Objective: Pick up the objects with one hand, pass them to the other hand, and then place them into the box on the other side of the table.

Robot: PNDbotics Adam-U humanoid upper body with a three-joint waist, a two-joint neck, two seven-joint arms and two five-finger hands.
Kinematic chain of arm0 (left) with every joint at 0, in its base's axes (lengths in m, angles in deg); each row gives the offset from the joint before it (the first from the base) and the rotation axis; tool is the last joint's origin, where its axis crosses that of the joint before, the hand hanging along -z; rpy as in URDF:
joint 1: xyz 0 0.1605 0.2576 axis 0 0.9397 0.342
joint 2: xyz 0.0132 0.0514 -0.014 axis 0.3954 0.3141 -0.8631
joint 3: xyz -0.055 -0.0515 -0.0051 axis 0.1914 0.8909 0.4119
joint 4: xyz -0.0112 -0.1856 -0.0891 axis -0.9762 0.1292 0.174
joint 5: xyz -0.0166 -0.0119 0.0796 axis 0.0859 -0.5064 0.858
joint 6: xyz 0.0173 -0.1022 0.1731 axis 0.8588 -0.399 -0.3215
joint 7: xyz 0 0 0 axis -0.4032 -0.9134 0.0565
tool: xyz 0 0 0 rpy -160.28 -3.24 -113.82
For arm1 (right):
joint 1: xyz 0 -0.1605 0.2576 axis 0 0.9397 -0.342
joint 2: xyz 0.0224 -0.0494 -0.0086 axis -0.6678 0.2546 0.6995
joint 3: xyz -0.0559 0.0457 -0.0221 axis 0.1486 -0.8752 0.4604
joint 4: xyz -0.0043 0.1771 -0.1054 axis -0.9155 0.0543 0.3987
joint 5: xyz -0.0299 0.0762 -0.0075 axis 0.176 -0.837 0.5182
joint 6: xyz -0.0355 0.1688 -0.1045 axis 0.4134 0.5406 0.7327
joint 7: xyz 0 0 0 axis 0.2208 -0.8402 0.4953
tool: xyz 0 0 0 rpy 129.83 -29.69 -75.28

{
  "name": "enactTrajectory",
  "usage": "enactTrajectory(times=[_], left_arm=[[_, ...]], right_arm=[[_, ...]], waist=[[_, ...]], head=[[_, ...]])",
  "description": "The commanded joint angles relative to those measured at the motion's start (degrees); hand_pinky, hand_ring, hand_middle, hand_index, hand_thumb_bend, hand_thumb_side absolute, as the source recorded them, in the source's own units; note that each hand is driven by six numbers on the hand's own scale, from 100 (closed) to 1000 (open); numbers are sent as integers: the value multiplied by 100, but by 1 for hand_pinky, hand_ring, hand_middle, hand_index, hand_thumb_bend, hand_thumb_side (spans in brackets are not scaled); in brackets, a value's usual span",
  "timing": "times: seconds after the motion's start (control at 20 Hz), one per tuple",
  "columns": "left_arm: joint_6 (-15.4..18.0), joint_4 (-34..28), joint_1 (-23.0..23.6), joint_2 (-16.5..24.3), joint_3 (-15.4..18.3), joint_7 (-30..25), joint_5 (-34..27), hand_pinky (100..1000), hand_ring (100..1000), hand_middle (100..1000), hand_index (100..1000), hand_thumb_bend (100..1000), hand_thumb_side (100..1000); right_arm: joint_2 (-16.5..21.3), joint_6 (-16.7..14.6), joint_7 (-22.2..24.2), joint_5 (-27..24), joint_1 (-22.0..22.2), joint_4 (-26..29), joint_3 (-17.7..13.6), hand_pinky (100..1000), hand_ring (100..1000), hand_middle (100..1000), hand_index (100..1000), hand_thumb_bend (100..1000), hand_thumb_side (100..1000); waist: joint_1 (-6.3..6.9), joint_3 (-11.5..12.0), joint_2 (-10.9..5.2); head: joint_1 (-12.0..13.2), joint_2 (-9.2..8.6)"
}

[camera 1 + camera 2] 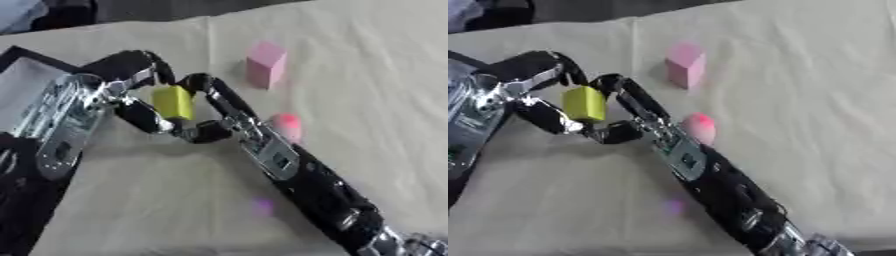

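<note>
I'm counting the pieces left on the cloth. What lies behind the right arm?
A round pink thing shows just behind the right arm, partly covered by it. Farther back a pink block stands in full view. Whatever else lies under the arm cannot be seen.

Left hand: black fingers on silver joints, fixed to a broad perforated silver wrist plate. Right hand: black fingers, a silver bracket with dark cut-outs, then a glossy black forearm ending in silver fittings.
</note>
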Motion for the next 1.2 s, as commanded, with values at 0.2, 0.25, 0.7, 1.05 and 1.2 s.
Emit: enactTrajectory(times=[0.2, 0.25, 0.7, 1.05, 1.2], left_arm=[[-19, 5, -100, 33, 4, 247, -35, 708, 625, 565, 583, 378, 272], [-23, 6, -96, 31, 1, 275, -43, 706, 620, 555, 570, 369, 270], [14, -111, -52, 44, -20, 307, -36, 689, 594, 511, 519, 330, 133], [-6, -342, -23, 85, -39, 256, 162, 664, 568, 455, 458, 327, 100], [-4, -447, -12, 100, -50, 183, 260, 656, 560, 440, 437, 332, 100]], right_arm=[[-20, -31, 66, -62, -18, 10, 9, 791, 500, 460, 616, 100, 100], [-20, -34, 71, -58, -17, 8, 9, 791, 500, 468, 616, 100, 100], [-26, -33, 90, -15, -17, 14, 8, 793, 505, 476, 626, 146, 100], [-18, 12, 52, 40, -28, 70, -2, 804, 525, 498, 654, 327, 100], [-11, 43, -1, 94, -33, 101, -7, 809, 539, 513, 670, 443, 100]], waist=[[77, -4, -194], [76, -6, -194], [68, -12, -192], [54, -5, -192], [45, -4, -192]], head=[[1, -9], [0, -9], [-8, -9], [-10, -9], [-7, -9]])
